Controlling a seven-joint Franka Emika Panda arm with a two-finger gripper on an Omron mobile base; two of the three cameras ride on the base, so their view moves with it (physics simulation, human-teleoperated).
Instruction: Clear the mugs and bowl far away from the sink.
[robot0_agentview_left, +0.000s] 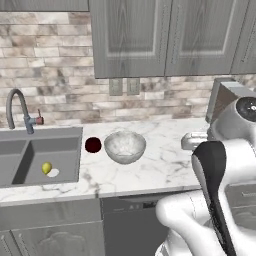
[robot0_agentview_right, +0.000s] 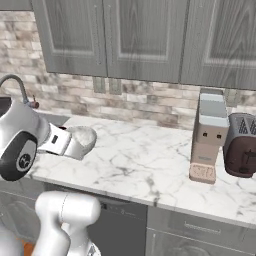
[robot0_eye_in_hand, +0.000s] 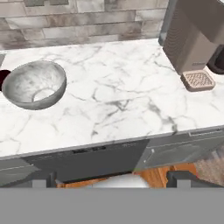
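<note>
The end effector (robot0_eye_in_hand: 112, 178) hangs spread wide and empty over the table's (robot0_agentview_left: 165, 165) front edge. The bowl (robot0_agentview_left: 124, 146) sits upright on the marble just right of the sink (robot0_agentview_left: 40, 155), with the dark maroon mug (robot0_agentview_left: 93, 145) between them, close to the bowl's rim.

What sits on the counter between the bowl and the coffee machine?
Nothing: in the hand view, the marble counter runs bare from the bowl to the coffee machine. The right base view shows the same bare stretch.
</note>
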